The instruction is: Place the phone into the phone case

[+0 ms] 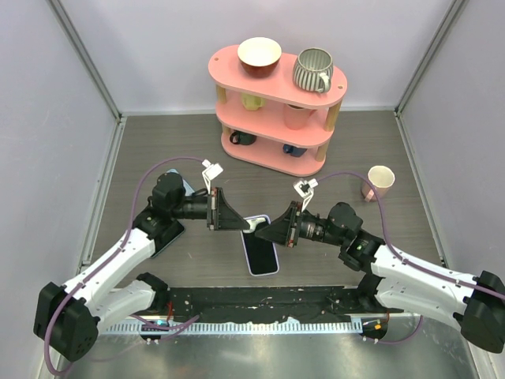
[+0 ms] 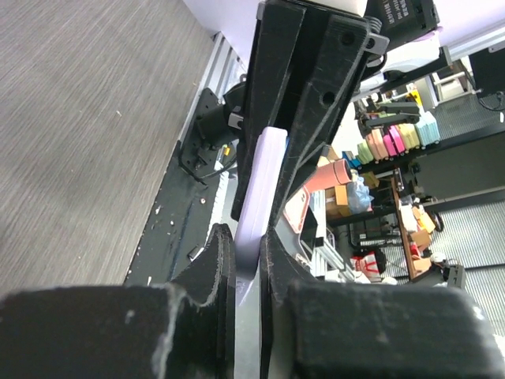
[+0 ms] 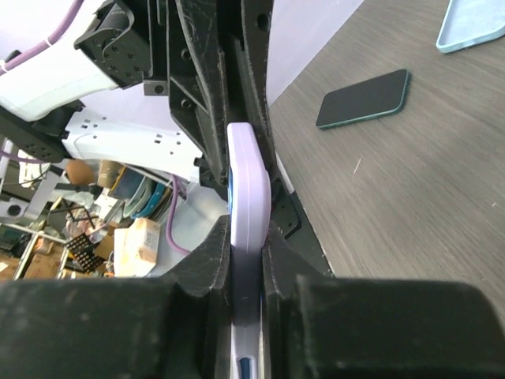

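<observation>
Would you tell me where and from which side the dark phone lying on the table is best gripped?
Probably across its two long edges, coming straight down from above: the dark phone lies flat on the table, so only its thin sides can be pinched.

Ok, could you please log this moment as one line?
left pincer: shut on lilac case | right pincer: shut on lilac case | phone: dark face framed by case | second phone: flat on table
</observation>
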`<state>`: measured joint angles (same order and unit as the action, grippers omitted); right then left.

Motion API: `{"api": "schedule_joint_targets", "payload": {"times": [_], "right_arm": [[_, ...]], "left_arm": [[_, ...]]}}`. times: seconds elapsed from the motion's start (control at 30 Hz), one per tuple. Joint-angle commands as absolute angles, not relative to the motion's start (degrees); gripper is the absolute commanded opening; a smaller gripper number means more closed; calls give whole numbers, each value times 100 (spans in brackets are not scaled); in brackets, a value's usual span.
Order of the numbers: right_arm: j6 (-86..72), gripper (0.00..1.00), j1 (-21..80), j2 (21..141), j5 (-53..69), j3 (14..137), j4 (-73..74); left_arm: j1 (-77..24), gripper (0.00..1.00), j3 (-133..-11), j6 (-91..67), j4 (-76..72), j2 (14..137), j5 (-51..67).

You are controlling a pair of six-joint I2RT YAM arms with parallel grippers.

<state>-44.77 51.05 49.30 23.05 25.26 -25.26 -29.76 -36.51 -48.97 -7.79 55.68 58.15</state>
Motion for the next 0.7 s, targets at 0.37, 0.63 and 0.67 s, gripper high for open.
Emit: {"api": "schedule_joint_targets", "payload": {"times": [0.37, 0.63, 0.67], "right_arm": [[-4420, 1, 5150, 4702, 2119, 2848, -3313], [-4684, 1, 5150, 4509, 1469, 2795, -3708], [-4728, 1, 5150, 4526, 1416, 2804, -3761]], "left_arm": [[-3006, 52, -4052, -4482, 27, 5713, 5484], [-3006, 73, -3525, -5386, -1237, 5335, 5634], [-3006, 73, -3490, -5449, -1326, 5335, 5642]]}}
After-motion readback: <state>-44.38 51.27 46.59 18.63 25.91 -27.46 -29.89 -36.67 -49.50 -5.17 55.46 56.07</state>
